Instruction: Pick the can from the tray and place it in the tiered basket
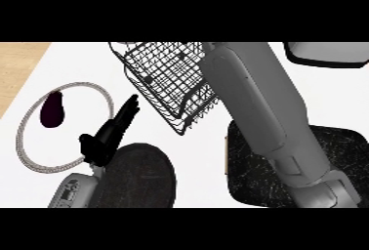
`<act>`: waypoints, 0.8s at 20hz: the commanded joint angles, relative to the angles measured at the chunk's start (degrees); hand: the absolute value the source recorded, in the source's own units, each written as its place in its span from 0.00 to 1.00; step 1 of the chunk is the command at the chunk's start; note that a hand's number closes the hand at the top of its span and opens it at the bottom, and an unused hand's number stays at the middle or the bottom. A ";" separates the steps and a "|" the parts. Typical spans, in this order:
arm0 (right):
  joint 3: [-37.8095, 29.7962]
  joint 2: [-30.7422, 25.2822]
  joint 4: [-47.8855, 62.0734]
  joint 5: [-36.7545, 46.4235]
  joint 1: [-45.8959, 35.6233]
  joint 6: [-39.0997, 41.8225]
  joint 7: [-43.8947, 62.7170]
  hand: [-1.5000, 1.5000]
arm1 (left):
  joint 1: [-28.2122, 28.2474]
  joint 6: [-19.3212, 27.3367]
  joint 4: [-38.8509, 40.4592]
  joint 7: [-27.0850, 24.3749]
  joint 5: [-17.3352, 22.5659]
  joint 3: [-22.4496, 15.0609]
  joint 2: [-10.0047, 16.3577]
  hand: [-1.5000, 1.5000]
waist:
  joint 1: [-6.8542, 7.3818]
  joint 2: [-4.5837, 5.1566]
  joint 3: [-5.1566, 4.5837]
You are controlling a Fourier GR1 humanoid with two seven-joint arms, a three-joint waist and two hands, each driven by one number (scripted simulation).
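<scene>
White counter (198, 161): wire basket (162, 68), rope-rimmed plate (65, 141), black tray (249, 180), dark round disc (140, 178).

White counter (79, 63) with a pale wood surface (18, 68) at left.

A kitchen: white counter (198, 163), wire tiered basket (162, 73), an aubergine (53, 110) on a plate (24, 120).

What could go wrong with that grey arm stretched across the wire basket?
The right forearm lies across the wire basket; it might snag or shove the wire. Neither the right hand nor the can shows, so whether the can is over the basket cannot be checked. The open left hand rests near the basket's corner; a shoved basket could hit it.
</scene>
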 commanded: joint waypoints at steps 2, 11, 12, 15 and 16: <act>-2.77 0.36 11.23 -4.26 -5.73 -11.91 2.00 1.00 | -0.42 0.14 -0.32 0.27 -0.26 -0.20 -0.43 0.50 | 0.57 0.19 0.02; -11.59 0.37 19.36 -17.75 -8.28 -22.93 -0.02 1.00 | -0.62 0.08 0.59 -0.69 -0.81 -0.92 -1.47 0.50 | 1.11 0.27 0.06; -12.47 0.37 20.27 -19.17 -9.42 -24.11 0.62 1.00 | 0.40 -1.78 0.76 -1.26 -0.36 -0.67 0.15 0.50 | 1.64 0.26 0.02; -11.86 0.37 22.61 -24.41 -10.62 -28.57 -0.83 0.00 | 0.05 -0.47 1.33 -1.76 -1.07 -0.39 -0.43 0.50 | 1.55 0.00 0.01; -11.72 0.37 22.73 -25.42 -11.64 -29.85 -1.38 0.00 | -0.78 -0.06 1.45 -0.33 -0.73 -0.51 -1.41 0.50 | 0.69 -0.19 0.03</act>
